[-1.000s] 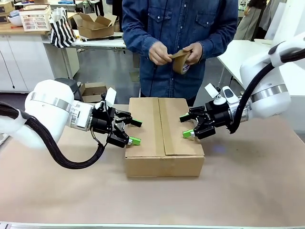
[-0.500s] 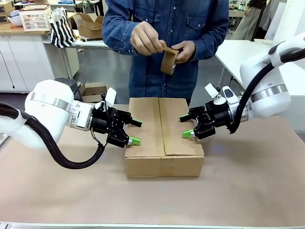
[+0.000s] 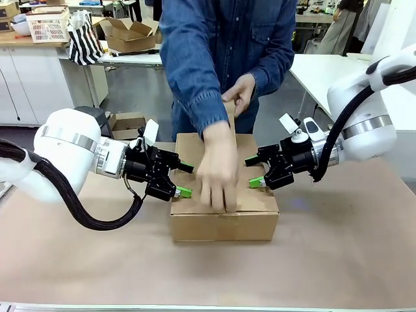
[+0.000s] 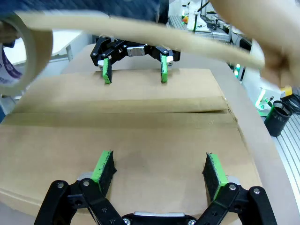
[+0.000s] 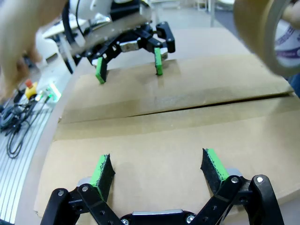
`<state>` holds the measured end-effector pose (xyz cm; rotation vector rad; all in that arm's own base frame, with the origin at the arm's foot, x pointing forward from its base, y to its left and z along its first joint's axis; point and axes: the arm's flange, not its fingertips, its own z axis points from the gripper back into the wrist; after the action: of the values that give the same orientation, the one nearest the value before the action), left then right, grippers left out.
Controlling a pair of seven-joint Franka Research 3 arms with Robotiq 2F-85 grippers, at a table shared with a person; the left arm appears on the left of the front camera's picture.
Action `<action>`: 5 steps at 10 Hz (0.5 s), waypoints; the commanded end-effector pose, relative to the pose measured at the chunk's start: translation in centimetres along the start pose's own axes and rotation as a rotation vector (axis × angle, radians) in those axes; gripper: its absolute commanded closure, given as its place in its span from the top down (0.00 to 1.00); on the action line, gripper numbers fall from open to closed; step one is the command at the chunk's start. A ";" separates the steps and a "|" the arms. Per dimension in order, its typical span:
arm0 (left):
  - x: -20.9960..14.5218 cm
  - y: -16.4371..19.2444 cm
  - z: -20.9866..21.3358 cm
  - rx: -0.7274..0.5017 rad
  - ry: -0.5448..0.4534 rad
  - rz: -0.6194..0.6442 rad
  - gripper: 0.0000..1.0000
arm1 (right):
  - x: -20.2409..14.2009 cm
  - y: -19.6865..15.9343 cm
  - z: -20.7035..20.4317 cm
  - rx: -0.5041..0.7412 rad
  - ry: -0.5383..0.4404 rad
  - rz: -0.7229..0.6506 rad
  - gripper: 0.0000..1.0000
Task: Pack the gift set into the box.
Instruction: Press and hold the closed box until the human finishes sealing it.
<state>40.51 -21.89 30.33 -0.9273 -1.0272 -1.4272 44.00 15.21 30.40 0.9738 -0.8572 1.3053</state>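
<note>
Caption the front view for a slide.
Person's hand pulls tape along the closed box seam, open left end effector and right end effector flanking it.

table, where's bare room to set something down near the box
Free: the wide strip of table in front of the box, and the near corners under each arm. Crowded: the box top, with the person's hand pulling tape and open fingers at both sides.
</note>
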 end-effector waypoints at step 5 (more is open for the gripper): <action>-0.1 -0.1 0.1 0.001 0.003 -0.012 1.00 | -0.2 0.3 0.0 -0.001 0.003 0.000 1.00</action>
<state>40.51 -21.89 30.33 -0.9272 -1.0273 -1.4272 44.00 15.21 30.40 0.9738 -0.8572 1.3053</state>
